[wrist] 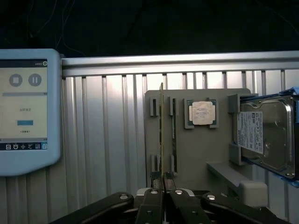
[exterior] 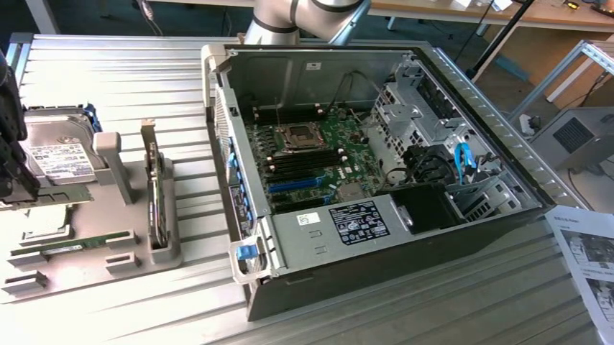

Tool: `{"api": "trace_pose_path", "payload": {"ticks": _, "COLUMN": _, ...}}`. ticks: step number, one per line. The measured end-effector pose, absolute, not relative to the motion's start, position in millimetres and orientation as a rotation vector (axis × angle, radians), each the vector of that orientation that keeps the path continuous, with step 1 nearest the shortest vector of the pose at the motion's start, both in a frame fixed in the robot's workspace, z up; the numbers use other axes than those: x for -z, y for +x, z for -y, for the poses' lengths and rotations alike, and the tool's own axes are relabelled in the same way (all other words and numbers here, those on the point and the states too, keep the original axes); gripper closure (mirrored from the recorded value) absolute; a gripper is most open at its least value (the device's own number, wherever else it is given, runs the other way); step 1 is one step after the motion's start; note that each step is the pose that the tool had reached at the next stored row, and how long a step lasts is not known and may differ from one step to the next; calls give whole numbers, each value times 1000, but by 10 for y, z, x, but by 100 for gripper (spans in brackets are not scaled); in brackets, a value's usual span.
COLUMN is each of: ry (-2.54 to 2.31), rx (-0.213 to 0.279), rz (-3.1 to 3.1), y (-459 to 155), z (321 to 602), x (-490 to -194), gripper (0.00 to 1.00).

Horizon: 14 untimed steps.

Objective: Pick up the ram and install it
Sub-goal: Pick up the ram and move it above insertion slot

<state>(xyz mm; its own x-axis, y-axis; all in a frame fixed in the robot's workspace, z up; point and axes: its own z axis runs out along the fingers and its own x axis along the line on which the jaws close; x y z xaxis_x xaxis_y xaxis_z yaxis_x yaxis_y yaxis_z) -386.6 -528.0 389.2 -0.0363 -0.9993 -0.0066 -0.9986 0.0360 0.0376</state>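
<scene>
Ram (wrist: 161, 130): thin green board w/ gold-ish edge, seen edge-on as a narrow straight line. It's pinched by the gripper (wrist: 163, 183): black metal jaws closed narrow on it, bolt heads showing on the linkage. Stick runs along the slot brackets of a grey matte plastic tray (wrist: 196, 158); it's held up clear of the slot, not seated in it. Tray sits at the exterior view's left, well apart from the PC case (exterior: 479, 122), so ram not in the mobo (exterior: 326, 140) yet.

Same tray: square silver CPU (wrist: 202, 113) in a recessed pocket, between the ram's slot & a boxy HDD (wrist: 266, 135). HDD is shiny metal w/ white label, blue bits at its edges. Exterior view also has another green strip (exterior: 72, 248) low in the tray & an upright expansion card (exterior: 154, 187) on the tray's case-side edge.

Table (wrist: 107, 140) = ribbed aluminium, glossy. Light-blue rounded pendant (wrist: 23, 112) w/ screen lies on it. Case: black steel shell, side off, long black & blue slots (exterior: 302, 165) on the green mobo
</scene>
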Motion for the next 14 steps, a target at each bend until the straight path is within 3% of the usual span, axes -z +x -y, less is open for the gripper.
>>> {"api": "trace_pose_path", "payload": {"ticks": 14, "ry": 2166, "rx": 49, "rz": 2246, "y": -3866, "z": 5280, "x": -4014, "gripper": 88}}
